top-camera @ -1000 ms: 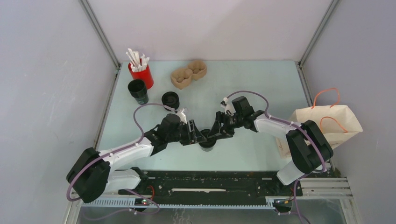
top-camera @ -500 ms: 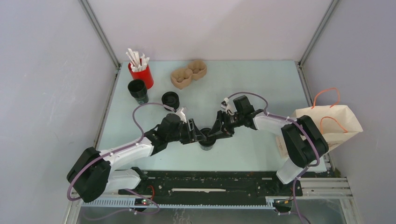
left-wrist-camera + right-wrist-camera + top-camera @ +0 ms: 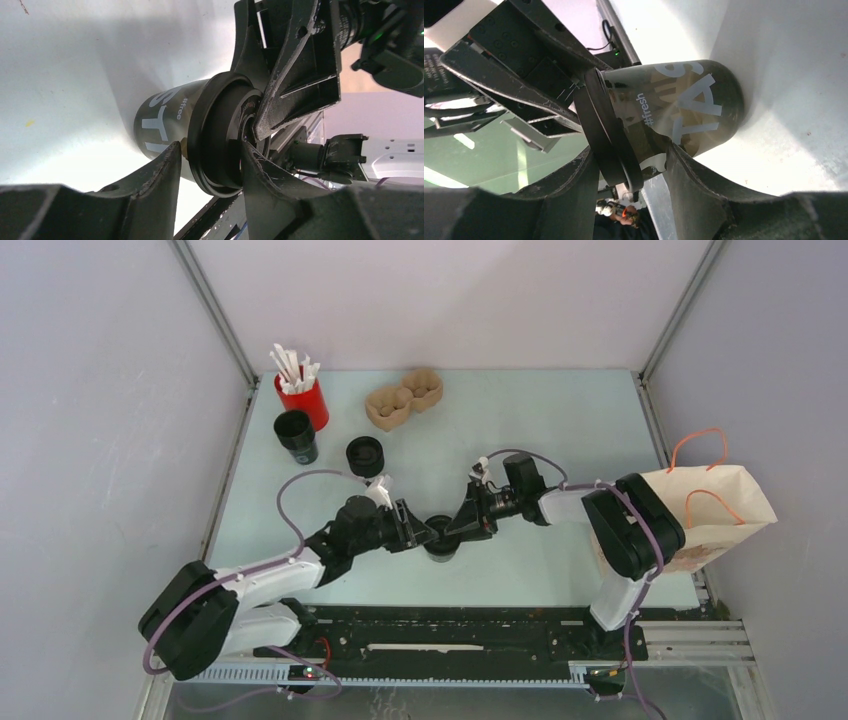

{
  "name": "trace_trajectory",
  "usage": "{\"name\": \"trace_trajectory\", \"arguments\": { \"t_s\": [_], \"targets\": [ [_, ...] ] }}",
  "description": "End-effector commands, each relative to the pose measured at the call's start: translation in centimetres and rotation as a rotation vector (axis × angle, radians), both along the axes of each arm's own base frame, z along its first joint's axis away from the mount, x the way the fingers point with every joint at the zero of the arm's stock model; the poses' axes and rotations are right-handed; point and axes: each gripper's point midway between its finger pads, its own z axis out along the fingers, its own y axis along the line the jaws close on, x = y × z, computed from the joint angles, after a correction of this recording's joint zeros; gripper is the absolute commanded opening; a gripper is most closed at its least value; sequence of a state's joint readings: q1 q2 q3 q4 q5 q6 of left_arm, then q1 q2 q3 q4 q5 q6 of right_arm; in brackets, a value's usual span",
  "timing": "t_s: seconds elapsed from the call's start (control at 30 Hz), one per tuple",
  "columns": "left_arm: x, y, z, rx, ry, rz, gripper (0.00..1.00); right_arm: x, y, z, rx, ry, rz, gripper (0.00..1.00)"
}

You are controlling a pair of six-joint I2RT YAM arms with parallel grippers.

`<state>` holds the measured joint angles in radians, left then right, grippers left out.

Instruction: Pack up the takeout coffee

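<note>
When looking down from above, find the takeout coffee (image 3: 441,540) upright on the worktop (image 3: 540,420), well to the left of the brown paper bag (image 3: 715,505). Note a black tapered body with pale lettering and a black round lid (image 3: 220,140) seated on top.

Find the left end effector (image 3: 209,152) at the cup on the side away from the bag. About half closed, with one finger (image 3: 155,175) against the cup wall just under the lid rim and the other against the lid's top face; gripping the coffee at the lid.

Find the right end effector (image 3: 631,160) at the cup on the side toward the bag. Likewise part closed, fingers set either side of the lid and upper body. Cannot tell whether pressed tight or just short of touching.

Far left of the bag and farther back, see a red cup (image 3: 303,400) of white sticks (image 3: 293,365), an open black cup (image 3: 295,432) and a squat black round piece (image 3: 365,454). Also a brown pulp carrier (image 3: 403,398), nearest the bag of the four. See the bag itself at the worktop's right edge, orange handles showing.
</note>
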<state>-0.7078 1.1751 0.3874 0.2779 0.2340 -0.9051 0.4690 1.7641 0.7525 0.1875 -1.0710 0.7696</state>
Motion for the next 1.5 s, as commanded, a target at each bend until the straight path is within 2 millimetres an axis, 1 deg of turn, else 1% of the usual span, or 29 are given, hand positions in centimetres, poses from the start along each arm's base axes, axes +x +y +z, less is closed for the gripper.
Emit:
{"name": "trace_trajectory", "arguments": {
  "t_s": [0.0, 0.07, 0.13, 0.2, 0.3, 0.33, 0.43, 0.47, 0.5, 0.57, 0.63, 0.7, 0.83, 0.9, 0.97, 1.13, 1.2, 1.27, 1.37, 1.47],
  "targets": [
    [-3.8, 4.4, -8.9, 0.238, 0.181, 0.026, 0.45, -2.6, -1.2, -9.6, -0.24, 0.172, -0.092, 0.47],
    [-4.2, 4.7, -9.8, 0.244, 0.2, 0.036, 0.45, -2.8, -1.2, -10.3, -0.24, 0.203, -0.11, 0.41],
    [-4.4, 4.5, -9.9, 0.227, 0.21, 0.034, 0.45, -2.7, -1.3, -10.3, -0.241, 0.199, -0.123, 0.42],
    [-4.3, 4.8, -10.2, 0.231, 0.21, 0.052, 0.45, -2.3, -1.4, -10.0, -0.249, 0.185, -0.138, 0.43],
    [-4.4, 4.9, -10.3, 0.241, 0.209, 0.049, 0.44, -1.4, -1.5, -9.4, -0.276, 0.14, -0.122, 0.46],
    [-4.4, 4.8, -10.0, 0.232, 0.202, 0.043, 0.44, -1.3, -1.5, -8.8, -0.284, 0.108, -0.109, 0.48],
    [-4.0, 4.8, -8.8, 0.254, 0.168, 0.026, 0.45, -0.8, -0.9, -5.8, -0.281, -0.014, -0.064, 0.58],
    [-3.8, 4.9, -8.3, 0.276, 0.156, 0.019, 0.46, -1.0, -1.2, -5.4, -0.32, -0.03, -0.054, 0.63],
    [-3.5, 4.9, -7.7, 0.294, 0.137, 0.015, 0.47, -0.8, -1.2, -4.6, -0.338, -0.074, -0.045, 0.68],
    [-3.1, 5.0, -6.6, 0.323, 0.111, 0.007, 0.49, -0.4, -1.0, -3.3, -0.325, -0.131, -0.028, 0.74],
    [-2.9, 4.8, -5.7, 0.332, 0.087, -0.015, 0.53, -0.2, -0.7, -2.0, -0.274, -0.147, -0.001, 0.76],
    [-2.5, 4.7, -5.2, 0.353, 0.069, -0.034, 0.55, 0.1, -0.8, -1.2, -0.261, -0.168, 0.016, 0.79],
    [-1.7, 4.2, -4.6, 0.378, 0.05, -0.06, 0.56, 1.8, -1.5, 0.7, -0.234, -0.245, 0.005, 0.86],
    [-1.5, 4.0, -4.4, 0.375, 0.046, -0.063, 0.56, 2.5, -1.6, 1.7, -0.196, -0.265, 0.004, 0.88],
    [-1.3, 3.8, -4.2, 0.375, 0.042, -0.066, 0.56, 2.6, -1.1, 2.6, -0.145, -0.274, 0.034, 0.88],
    [-1.4, 3.7, -4.3, 0.379, 0.049, -0.071, 0.55, 3.4, -0.1, 3.4, -0.093, -0.266, 0.044, 0.86],
    [-1.4, 3.8, -4.4, 0.38, 0.053, -0.069, 0.55, 3.2, 0.3, 3.6, -0.075, -0.263, 0.053, 0.85],
    [-1.4, 3.8, -4.3, 0.377, 0.052, -0.069, 0.55, 3.2, 0.4, 3.2, -0.082, -0.249, 0.053, 0.83],
    [-1.3, 3.8, -4.1, 0.38, 0.046, -0.066, 0.55, 3.3, 0.3, 1.8, -0.111, -0.209, 0.048, 0.74],
    [-1.2, 3.7, -4.3, 0.385, 0.053, -0.068, 0.55, 3.4, 0.2, 0.8, -0.128, -0.192, 0.041, 0.68]
  ]
}}
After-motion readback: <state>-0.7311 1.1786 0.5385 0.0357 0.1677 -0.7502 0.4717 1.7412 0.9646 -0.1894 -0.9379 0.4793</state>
